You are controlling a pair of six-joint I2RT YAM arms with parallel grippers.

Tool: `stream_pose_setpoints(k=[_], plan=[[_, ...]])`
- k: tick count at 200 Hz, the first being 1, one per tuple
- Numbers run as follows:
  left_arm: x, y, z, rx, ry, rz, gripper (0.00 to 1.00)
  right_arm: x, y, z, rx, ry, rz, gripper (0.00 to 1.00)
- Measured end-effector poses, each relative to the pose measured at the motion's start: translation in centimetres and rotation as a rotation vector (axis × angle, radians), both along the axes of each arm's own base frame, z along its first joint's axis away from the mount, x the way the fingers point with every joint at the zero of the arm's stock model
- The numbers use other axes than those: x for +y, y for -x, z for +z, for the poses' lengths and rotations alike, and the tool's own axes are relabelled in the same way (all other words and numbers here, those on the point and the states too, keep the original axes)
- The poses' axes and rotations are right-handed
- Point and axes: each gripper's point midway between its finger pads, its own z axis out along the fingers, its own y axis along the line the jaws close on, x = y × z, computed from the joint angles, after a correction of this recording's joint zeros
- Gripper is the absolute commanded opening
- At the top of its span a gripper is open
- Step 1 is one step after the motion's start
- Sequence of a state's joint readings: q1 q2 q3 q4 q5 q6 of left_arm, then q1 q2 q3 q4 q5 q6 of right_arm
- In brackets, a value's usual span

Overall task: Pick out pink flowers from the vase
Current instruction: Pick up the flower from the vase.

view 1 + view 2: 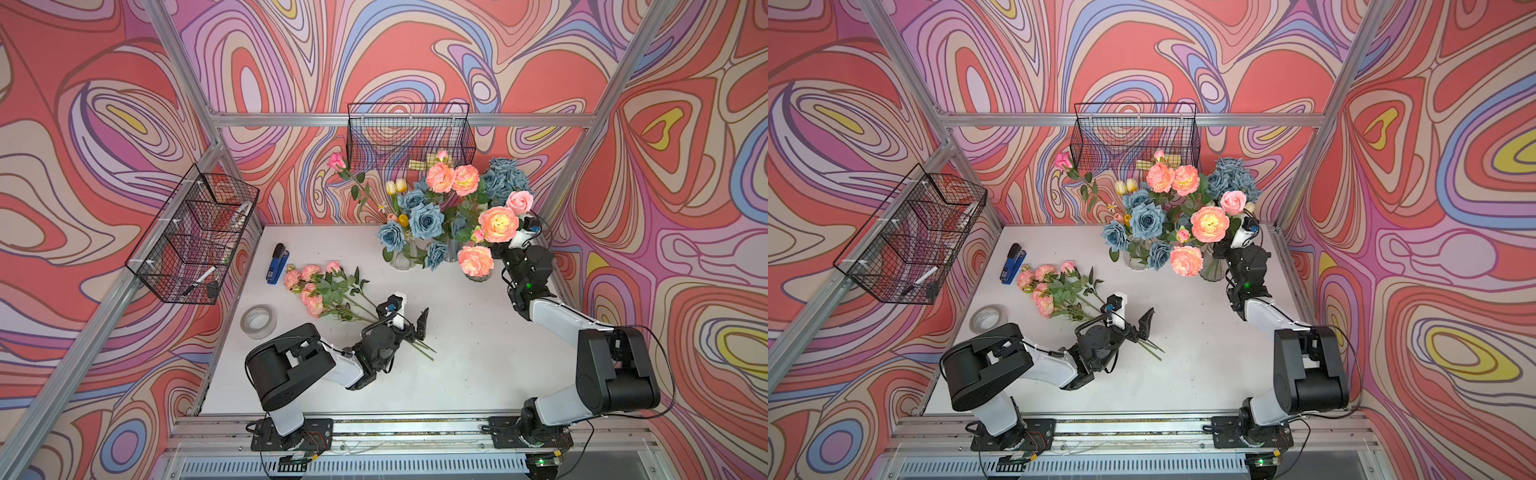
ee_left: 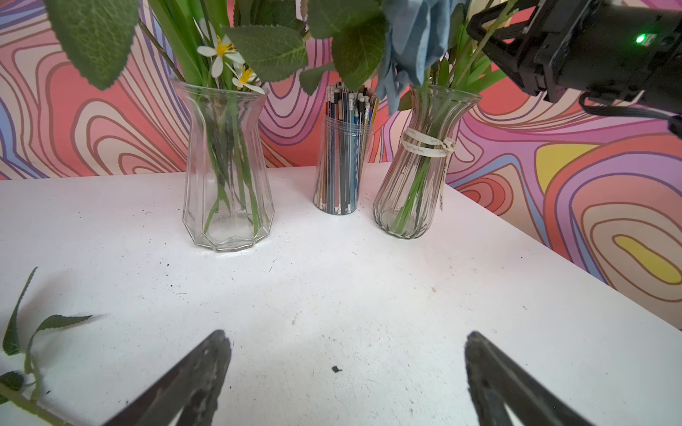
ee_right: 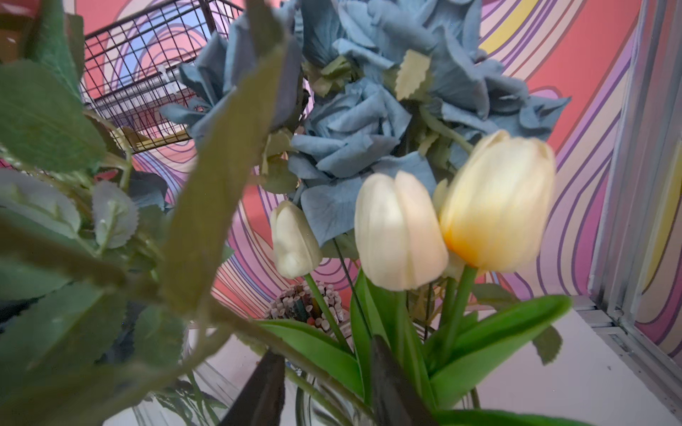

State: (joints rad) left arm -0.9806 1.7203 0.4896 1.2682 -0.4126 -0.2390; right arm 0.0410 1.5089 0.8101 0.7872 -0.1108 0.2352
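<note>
Above the right gripper (image 3: 324, 348), where a top view shows them covering its fingertips, sit the pink flowers (image 1: 496, 224) not yet out of the vase (image 2: 424, 166): big peach blooms and a smaller rose. Its fingers (image 3: 387, 380) stand part-way apart among stems at the vase mouth, with tulips (image 3: 398, 228) and blue roses (image 3: 354, 121) straight ahead of them. One thin stem crosses the gap, but whether it is pinched, or which flower it belongs to, I cannot tell. Under the left gripper (image 1: 413, 328), jaws spread wide and holding nothing, lie the stem ends of a bunch (image 1: 311, 286) of pink flowers on the table (image 1: 478, 353), blooms pointing away from it.

These look like fabric blooms on wire-cored stems. They should be light, so weight is no worry, but the petals would crush and the heads are too wide and soft to grip. The place to hold is bare stem, just above the rim and below the lowest leaves, where it is thin, stiff and least slippery. The leaves will likely snag their neighbours, so a pull along the stem's own line seems safest. The glass vase looks light and could tip or drag if a stem catches.
</note>
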Motion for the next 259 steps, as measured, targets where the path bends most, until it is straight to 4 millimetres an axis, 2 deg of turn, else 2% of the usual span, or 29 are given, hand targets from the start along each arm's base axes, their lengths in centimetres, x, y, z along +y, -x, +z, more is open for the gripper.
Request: stream_pose_setpoints(k=[56, 110, 139, 180, 227, 259], plan=[[0.0, 0.0, 0.2, -0.005, 0.002, 0.0, 1.0, -0.1, -0.9, 0.2, 0.004, 0.01, -0.007, 0.51], [0.1, 0.1, 0.4, -0.007, 0.006, 0.0, 1.0, 0.0, -1.1, -0.2, 0.011, 0.021, -0.006, 0.44], [0.2, 0.1, 0.3, -0.005, 0.003, 0.0, 1.0, 0.0, -1.1, -0.3, 0.014, 0.024, -0.004, 0.61], [0.2, 0.1, 0.3, -0.005, 0.003, 0.0, 1.0, 0.2, -1.1, -0.3, 0.018, -0.001, 0.011, 0.63], [0.2, 0.1, 0.2, -0.004, 0.001, 0.001, 1.0, 0.3, -1.1, -0.8, 0.037, 0.002, 0.016, 0.43], [0.3, 0.2, 0.2, -0.003, 0.001, 0.001, 1.0, 0.1, -1.1, -1.1, 0.049, 0.018, 0.004, 0.37]])
